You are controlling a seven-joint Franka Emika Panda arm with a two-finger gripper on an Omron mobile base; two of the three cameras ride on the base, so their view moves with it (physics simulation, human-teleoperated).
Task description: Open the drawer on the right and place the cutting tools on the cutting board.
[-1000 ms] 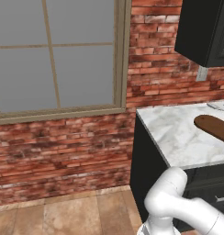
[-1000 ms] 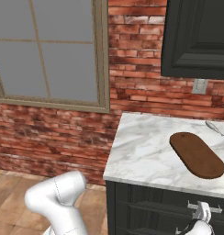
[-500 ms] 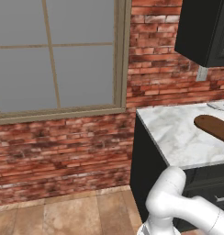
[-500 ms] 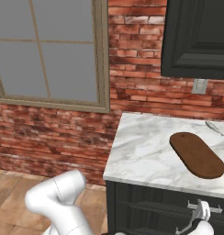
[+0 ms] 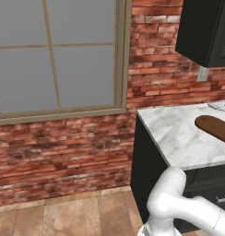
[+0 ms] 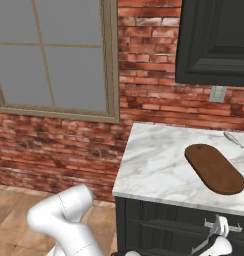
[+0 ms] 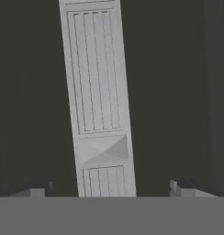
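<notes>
Spread wide and grasping nothing, the gripper (image 7: 109, 190) faces a dark cabinet front, with a pale grooved drawer handle (image 7: 98, 105) running between its 2 fingertips (image 7: 38, 190). Seen from the right base view, the gripper (image 6: 212, 237) sits low against the drawer front (image 6: 184, 227) beneath the front edge of the marble countertop (image 6: 154, 167). Up on that countertop lies the cutting board (image 6: 214, 168), bare, near the front edge toward the right. A slim cutting tool (image 6: 234, 139) rests just beyond it, close to the back edge by the brick wall (image 6: 149, 100).
</notes>
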